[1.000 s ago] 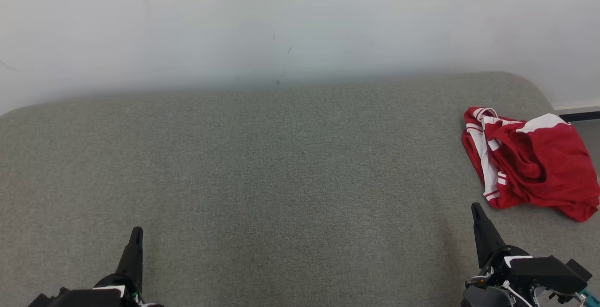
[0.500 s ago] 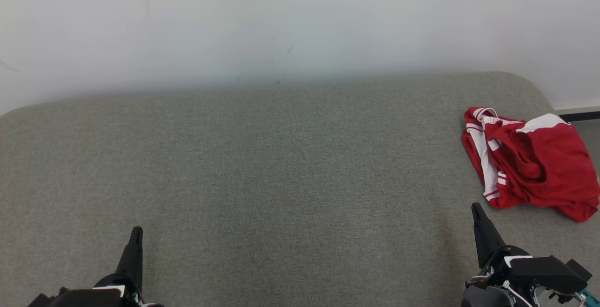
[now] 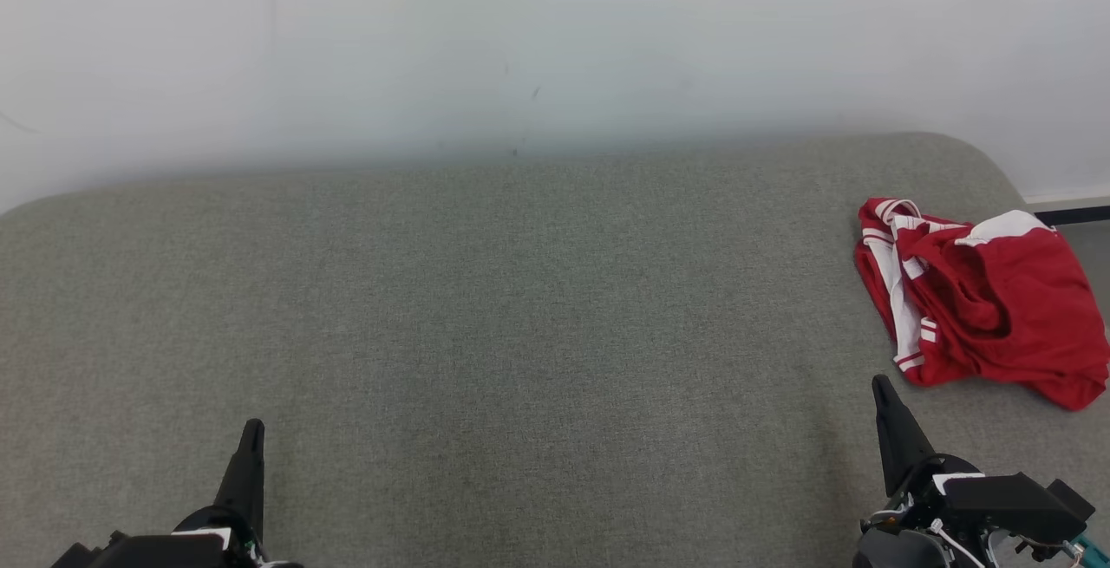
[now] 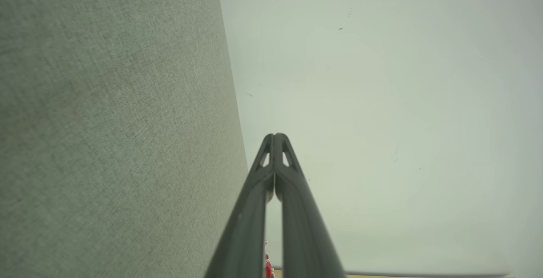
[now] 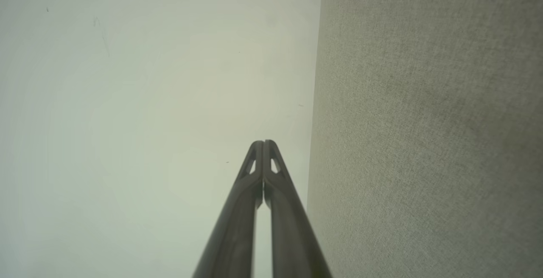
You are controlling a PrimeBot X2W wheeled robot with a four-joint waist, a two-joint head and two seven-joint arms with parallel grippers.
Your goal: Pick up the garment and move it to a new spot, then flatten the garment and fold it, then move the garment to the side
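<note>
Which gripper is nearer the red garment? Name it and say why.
The right gripper: its shut tips lie just short of the red-and-white garment, while the left gripper sits far across the grey fabric surface.

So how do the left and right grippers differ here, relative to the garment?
The right gripper is at the lower right of the head view, its tip just short of the red garment's near edge. The left gripper is at the lower left, far across the grey surface from it. The right gripper's fingers lean left, while the left gripper's lean slightly right. Both are shut, empty and clear of the garment.
</note>
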